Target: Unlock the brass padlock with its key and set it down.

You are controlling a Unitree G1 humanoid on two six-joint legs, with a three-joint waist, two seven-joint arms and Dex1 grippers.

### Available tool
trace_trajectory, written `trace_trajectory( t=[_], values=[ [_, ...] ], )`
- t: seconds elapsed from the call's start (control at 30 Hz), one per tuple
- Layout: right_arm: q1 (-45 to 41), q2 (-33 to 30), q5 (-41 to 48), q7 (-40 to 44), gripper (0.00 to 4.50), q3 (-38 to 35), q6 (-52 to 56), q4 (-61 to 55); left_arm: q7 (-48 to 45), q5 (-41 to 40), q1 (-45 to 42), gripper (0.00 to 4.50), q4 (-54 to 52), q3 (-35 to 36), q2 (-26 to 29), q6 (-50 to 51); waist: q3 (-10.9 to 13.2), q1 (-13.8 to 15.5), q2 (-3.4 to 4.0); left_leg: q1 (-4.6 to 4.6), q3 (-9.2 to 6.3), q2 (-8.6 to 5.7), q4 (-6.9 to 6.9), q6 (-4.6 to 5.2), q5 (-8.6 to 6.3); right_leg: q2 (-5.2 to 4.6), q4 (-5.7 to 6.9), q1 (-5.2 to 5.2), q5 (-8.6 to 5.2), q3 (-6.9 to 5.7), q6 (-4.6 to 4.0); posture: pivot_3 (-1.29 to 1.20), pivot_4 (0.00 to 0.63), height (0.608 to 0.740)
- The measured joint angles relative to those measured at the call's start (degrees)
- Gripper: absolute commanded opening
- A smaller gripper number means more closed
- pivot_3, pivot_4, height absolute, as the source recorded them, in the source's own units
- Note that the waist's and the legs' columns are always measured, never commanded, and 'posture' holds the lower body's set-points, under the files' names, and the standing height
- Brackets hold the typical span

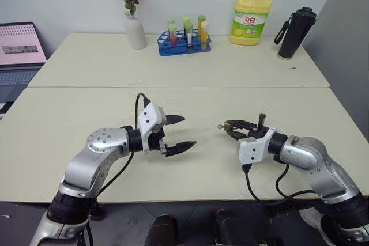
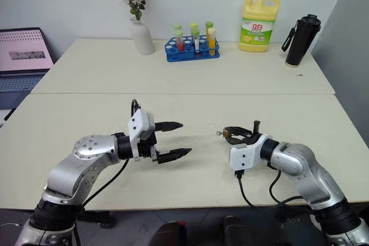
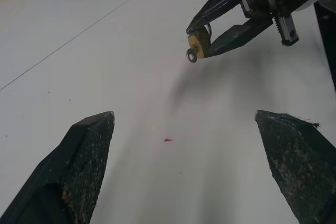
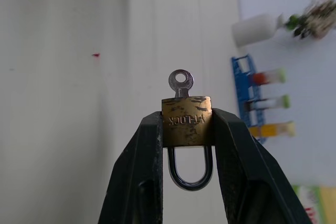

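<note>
My right gripper (image 1: 232,128) is shut on the brass padlock (image 4: 186,121), pinching the lock body between its two fingers above the table. The silver shackle (image 4: 190,174) hangs back between the fingers and looks closed. The key (image 4: 181,82) sticks out of the padlock's end, ring head outward, toward my left gripper. The left gripper (image 1: 188,131) hovers a short way to the left, facing the padlock (image 3: 199,40), jaws wide open with nothing between them.
Along the back of the cream table (image 1: 173,67) stand a white vase (image 1: 136,30), a blue rack of test tubes (image 1: 184,43), a yellow detergent bottle (image 1: 252,15) and a black flask (image 1: 296,33). A laptop (image 1: 20,50) sits at the far left.
</note>
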Motion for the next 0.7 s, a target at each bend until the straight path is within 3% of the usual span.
trace_trajectory(
  t=[0.4,0.67,0.7],
  values=[
    [-4.53,4.24,-1.86,-4.18,0.93,0.22,-4.71,1.46,-1.04,-2.61,-11.45,4.50,4.94,-2.79,-4.37,5.44,0.00,0.14,-0.01,-0.03,-0.02,-0.04,0.05,0.00,0.00,-0.02,-0.01,0.02,0.03,0.04,-0.06,0.00,0.150,0.740],
    [-5.74,4.19,-2.49,-4.19,0.93,0.61,-6.96,2.46,-1.89,-2.72,-13.92,4.50,8.57,-3.30,-6.08,6.22,0.00,0.10,-0.01,-0.04,-0.02,-0.04,0.05,0.00,0.00,-0.02,-0.01,0.01,0.06,0.05,-0.11,0.00,0.150,0.740],
    [-6.13,4.20,-2.49,-4.19,0.93,0.61,-7.09,2.62,-2.24,-2.79,-13.99,4.31,8.70,-3.30,-6.22,6.50,0.00,0.10,-0.01,-0.04,-0.03,-0.03,0.05,0.00,0.00,-0.02,-0.01,0.01,0.06,0.05,-0.11,0.00,0.150,0.740]
  ],
)
